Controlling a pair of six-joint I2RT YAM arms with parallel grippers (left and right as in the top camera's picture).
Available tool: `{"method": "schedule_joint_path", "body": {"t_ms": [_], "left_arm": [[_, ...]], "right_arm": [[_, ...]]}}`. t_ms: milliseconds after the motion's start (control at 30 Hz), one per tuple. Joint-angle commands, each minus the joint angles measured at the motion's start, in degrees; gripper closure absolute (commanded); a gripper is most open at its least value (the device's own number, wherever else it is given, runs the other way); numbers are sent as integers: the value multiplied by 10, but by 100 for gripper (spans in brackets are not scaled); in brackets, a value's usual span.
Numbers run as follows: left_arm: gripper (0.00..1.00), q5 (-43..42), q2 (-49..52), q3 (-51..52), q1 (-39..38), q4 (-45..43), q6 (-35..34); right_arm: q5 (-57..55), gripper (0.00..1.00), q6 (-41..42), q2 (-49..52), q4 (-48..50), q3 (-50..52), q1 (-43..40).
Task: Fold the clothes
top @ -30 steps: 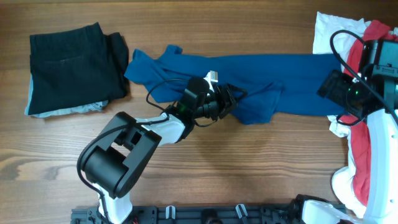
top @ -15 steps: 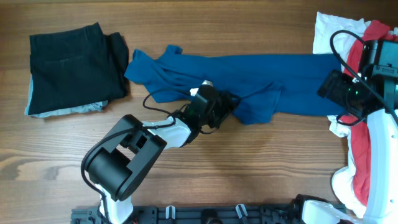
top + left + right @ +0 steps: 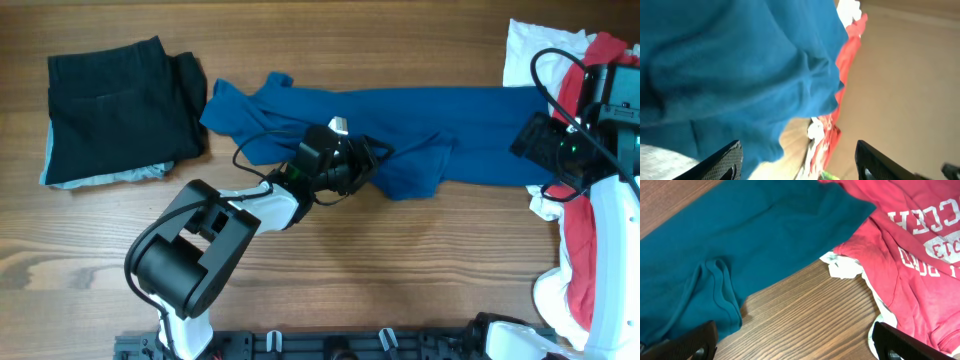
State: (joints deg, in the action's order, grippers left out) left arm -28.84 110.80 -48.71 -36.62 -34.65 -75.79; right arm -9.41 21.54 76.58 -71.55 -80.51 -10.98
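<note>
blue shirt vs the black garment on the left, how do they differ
The blue shirt lies stretched out and rumpled across the table; the black garment is folded into a compact rectangle. The blue shirt spans far more wood than the black garment. Both are plain, soft cloth.

Dark blue shirt (image 3: pixel 470 125) lies rumpled at centre (black garment (image 3: pixel 115 110) folded left; red shirt (image 3: pixel 910 255), white garment (image 3: pixel 530 50) heaped right).
</note>
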Motion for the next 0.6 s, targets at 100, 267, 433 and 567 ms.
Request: {"method": "schedule_joint_path", "body": {"t_ms": [100,267,433,567], "left_arm": [[25,18,3,-1,0,9,4],[23,63,4,-1,-6,54,6],[23,112,8,-1,-19,56,6],[23,145,9,-1,-19,56,8]], "right_arm": [[5,1,-6,4,4,-3,-1],[5,0,-6,4,4,-3,-1],[5,0,-6,4,3,-3,-1],[5,0,-6,4,3,-3,-1]]}}
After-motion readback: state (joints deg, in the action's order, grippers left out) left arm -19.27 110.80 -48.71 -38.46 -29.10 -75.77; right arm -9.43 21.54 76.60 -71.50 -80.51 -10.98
